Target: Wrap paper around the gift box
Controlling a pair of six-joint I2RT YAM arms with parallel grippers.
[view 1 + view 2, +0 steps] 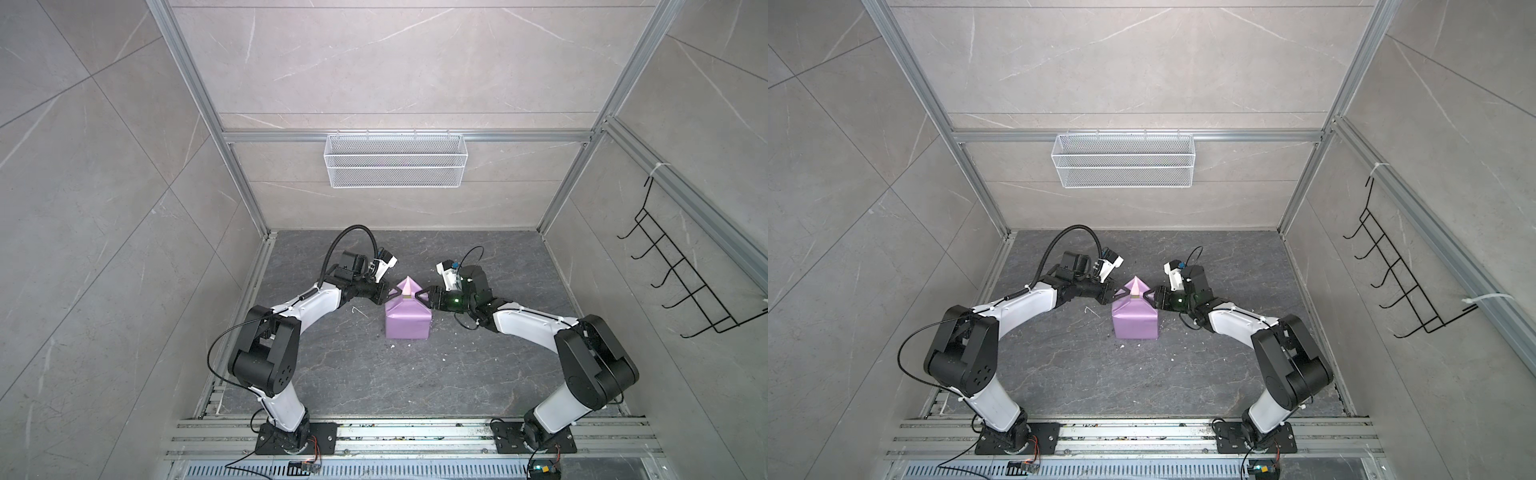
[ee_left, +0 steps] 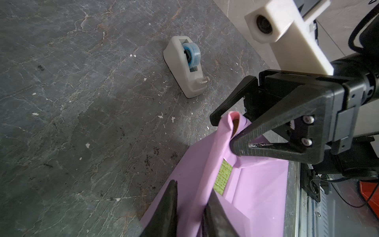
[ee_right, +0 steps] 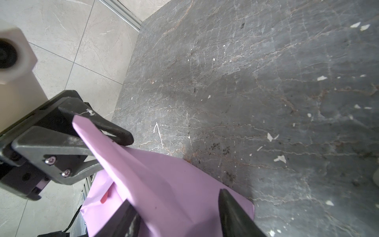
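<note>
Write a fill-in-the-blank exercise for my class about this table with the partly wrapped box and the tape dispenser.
1. The paper around the box is ___ on the outside.
2. A gap in the paper shows a strip of box that is ___.
3. The roll in the tape dispenser is ___.
4. The wire basket hangs on the back ___.
Missing words: purple, green, blue, wall.

Both arms same build: left arm (image 1: 316, 305), right arm (image 1: 528, 322), white shells on long links, blk joint housings. Blk base plates (image 1: 326, 432). Left arm: blk corrugated conduit (image 1: 353, 227); thin blk cables elsewhere. Right arm: green LED (image 1: 455, 300). Left gripper (image 3: 113, 152), right gripper (image 2: 223, 134): matte blk, triangular open-frame fingers, 2 silver screws (image 2: 308, 119) per finger. Wrist cam housing (image 2: 287, 37) white, blocky. Red/orange wires (image 1: 316, 451) at base, prob., tiny in view.
</note>
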